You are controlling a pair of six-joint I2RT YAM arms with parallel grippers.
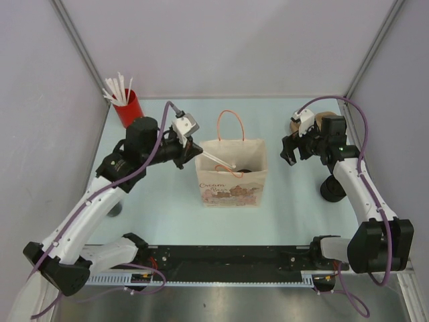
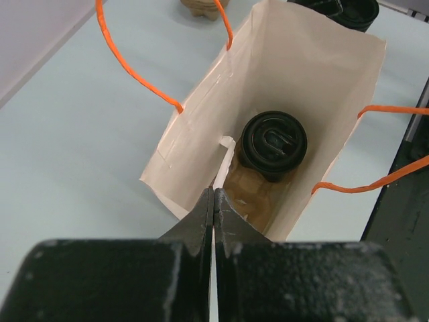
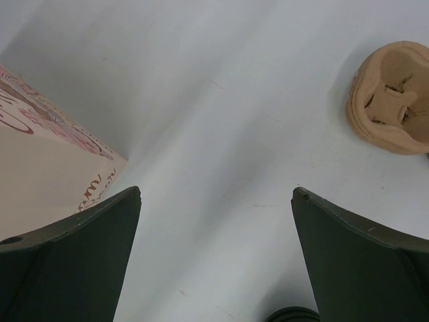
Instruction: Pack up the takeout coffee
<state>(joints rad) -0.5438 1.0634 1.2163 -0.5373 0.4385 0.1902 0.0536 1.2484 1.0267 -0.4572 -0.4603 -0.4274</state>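
Found coffee cup [image 2: 273, 142] upright inside paper bag [image 2: 322, 80].
Saw left gripper [image 2: 213, 192] pinched shut on straw [image 1: 218, 159], right gripper [image 3: 216, 192] spread wide, empty; risked straw snagging bag's rim and tipping it.

Printed cream paper bag [image 1: 231, 176] upright mid-table; small dark grey round cup [image 2: 273, 142] inside, on bag floor. Red cup of white straws [image 1: 127, 107] in far-left corner. Left gripper [image 1: 198, 151] just left of bag rim; thin white straw [image 1: 220, 159] pinched in its tips, reaching over bag mouth. Right gripper [image 1: 289, 154] right of bag, apart. Tan moulded-pulp tray [image 1: 323, 119] behind right gripper; squat black round piece [image 1: 333, 188] nearer, by right edge
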